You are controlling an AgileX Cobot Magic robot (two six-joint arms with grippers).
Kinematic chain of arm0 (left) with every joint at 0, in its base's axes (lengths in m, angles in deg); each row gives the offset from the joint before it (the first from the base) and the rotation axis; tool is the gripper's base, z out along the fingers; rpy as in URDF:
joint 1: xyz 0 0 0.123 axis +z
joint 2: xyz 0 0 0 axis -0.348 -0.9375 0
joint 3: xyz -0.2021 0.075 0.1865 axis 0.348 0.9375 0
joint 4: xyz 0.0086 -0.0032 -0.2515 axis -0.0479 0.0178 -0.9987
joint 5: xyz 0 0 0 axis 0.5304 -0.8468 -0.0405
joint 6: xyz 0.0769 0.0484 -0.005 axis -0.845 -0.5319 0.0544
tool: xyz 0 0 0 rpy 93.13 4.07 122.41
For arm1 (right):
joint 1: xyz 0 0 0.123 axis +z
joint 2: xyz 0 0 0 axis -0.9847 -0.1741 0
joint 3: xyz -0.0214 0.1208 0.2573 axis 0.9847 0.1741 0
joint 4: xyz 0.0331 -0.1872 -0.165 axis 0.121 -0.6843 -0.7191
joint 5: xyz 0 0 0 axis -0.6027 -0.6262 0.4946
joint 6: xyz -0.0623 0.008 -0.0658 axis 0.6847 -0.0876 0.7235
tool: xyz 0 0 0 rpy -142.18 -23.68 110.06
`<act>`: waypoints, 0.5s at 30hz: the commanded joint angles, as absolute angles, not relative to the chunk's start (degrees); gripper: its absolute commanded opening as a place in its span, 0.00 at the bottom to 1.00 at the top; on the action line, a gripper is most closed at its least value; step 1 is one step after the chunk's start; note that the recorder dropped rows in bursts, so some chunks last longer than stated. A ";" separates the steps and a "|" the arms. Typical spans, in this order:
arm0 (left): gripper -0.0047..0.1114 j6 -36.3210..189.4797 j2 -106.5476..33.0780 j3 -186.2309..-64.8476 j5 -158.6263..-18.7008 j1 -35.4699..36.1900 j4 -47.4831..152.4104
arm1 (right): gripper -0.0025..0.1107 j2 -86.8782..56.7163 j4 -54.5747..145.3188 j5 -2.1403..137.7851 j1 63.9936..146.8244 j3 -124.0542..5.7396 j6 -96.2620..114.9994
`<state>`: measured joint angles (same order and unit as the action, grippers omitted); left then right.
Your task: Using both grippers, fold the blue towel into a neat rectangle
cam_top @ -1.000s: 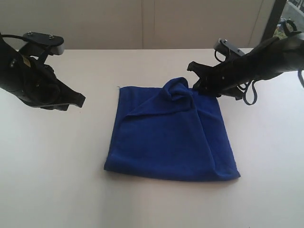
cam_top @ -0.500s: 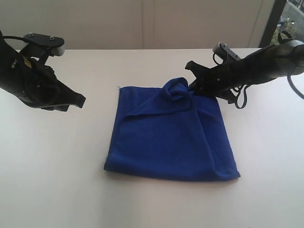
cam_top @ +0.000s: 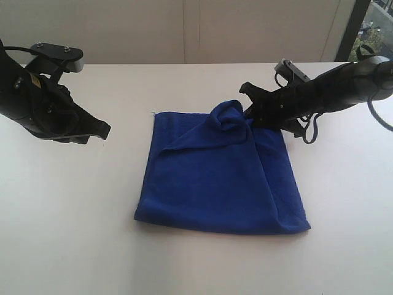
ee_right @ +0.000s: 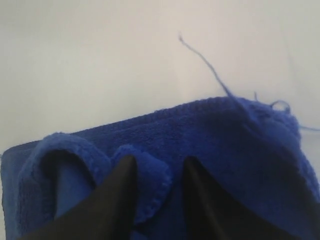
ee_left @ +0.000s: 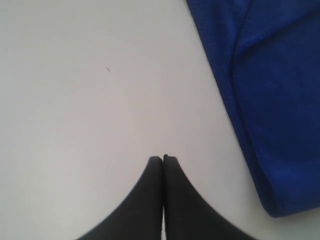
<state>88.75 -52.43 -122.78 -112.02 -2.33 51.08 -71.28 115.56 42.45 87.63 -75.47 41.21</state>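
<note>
The blue towel [cam_top: 224,184] lies folded into a rough square on the white table, and its far right corner [cam_top: 230,117] is bunched up into a raised lump. My right gripper [cam_top: 247,112] sits at that lump. In the right wrist view its fingers [ee_right: 159,162] stand apart over the towel [ee_right: 225,140]; a rolled hem lies against one finger and is not pinched. My left gripper [cam_top: 105,130] hovers left of the towel, apart from it. Its tips [ee_left: 163,158] are pressed together, empty, with the towel's edge [ee_left: 275,100] off to one side.
The white table [cam_top: 196,264] spreads out on all sides of the towel. A loose blue thread [ee_right: 200,55] trails from the towel's edge onto the table. A pale wall and a dark window frame [cam_top: 353,27] stand behind.
The right arm has sunk a little lower and nearer the bunched corner. The towel and the left arm have stayed where they were.
</note>
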 commanded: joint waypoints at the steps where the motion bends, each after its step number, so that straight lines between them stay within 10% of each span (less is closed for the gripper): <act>1: 0.04 89.05 -52.31 -123.08 -112.22 -2.75 50.82 | 0.30 -72.52 115.38 42.24 87.51 -75.61 41.89; 8: 0.04 89.05 -52.31 -123.08 -112.22 -2.75 50.82 | 0.03 -71.97 115.46 42.68 87.51 -75.61 41.89; 15: 0.04 89.05 -52.31 -123.08 -112.22 -2.75 50.82 | 0.02 -68.98 115.24 42.84 87.39 -75.61 41.89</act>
<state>88.75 -52.43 -122.78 -112.02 -2.33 51.08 -71.08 115.55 42.71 87.63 -75.78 41.21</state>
